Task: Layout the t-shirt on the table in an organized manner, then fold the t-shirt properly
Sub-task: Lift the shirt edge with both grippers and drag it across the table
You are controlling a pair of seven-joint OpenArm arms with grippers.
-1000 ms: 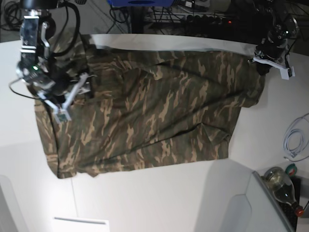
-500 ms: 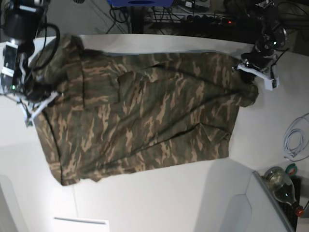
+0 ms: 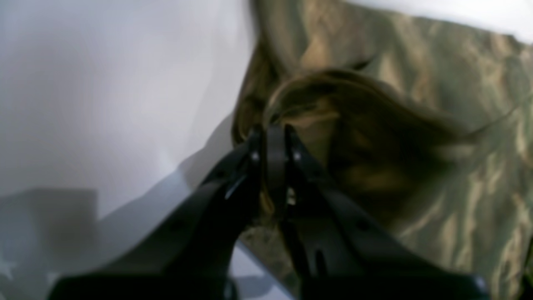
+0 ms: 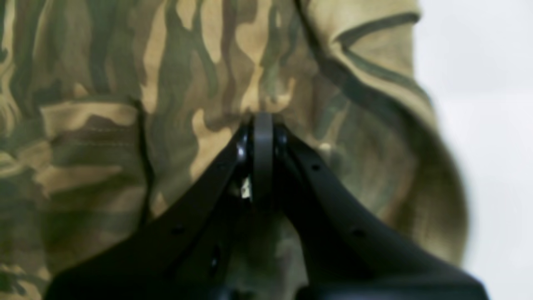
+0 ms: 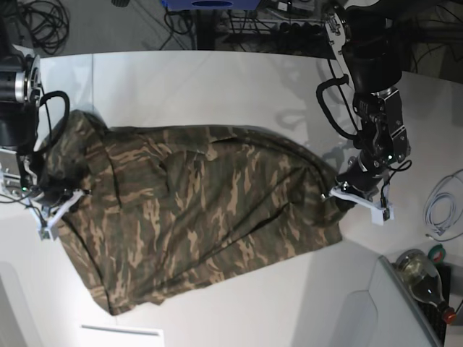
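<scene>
The camouflage t-shirt point(image 5: 202, 210) lies spread and wrinkled across the white table point(image 5: 217, 79). My left gripper point(image 5: 349, 196), on the right of the base view, is shut on a bunched edge of the shirt; the left wrist view shows its jaws pinching a fold point(image 3: 272, 137). My right gripper point(image 5: 49, 211), on the left of the base view, is shut on the other end of the shirt, and the right wrist view shows it clamping cloth point(image 4: 262, 125) near a hem. The collar is not visible.
A white cable point(image 5: 441, 210) lies at the right edge. A bottle point(image 5: 423, 278) stands at the lower right beside a white panel point(image 5: 347, 311). Dark cables and equipment point(image 5: 289, 25) lie behind the table's far edge.
Both arms have moved down the base view, toward the near side, dragging the shirt with them. The shirt now lies lower and more slanted. My left gripper has stayed shut on it, and my right gripper has closed on it.
</scene>
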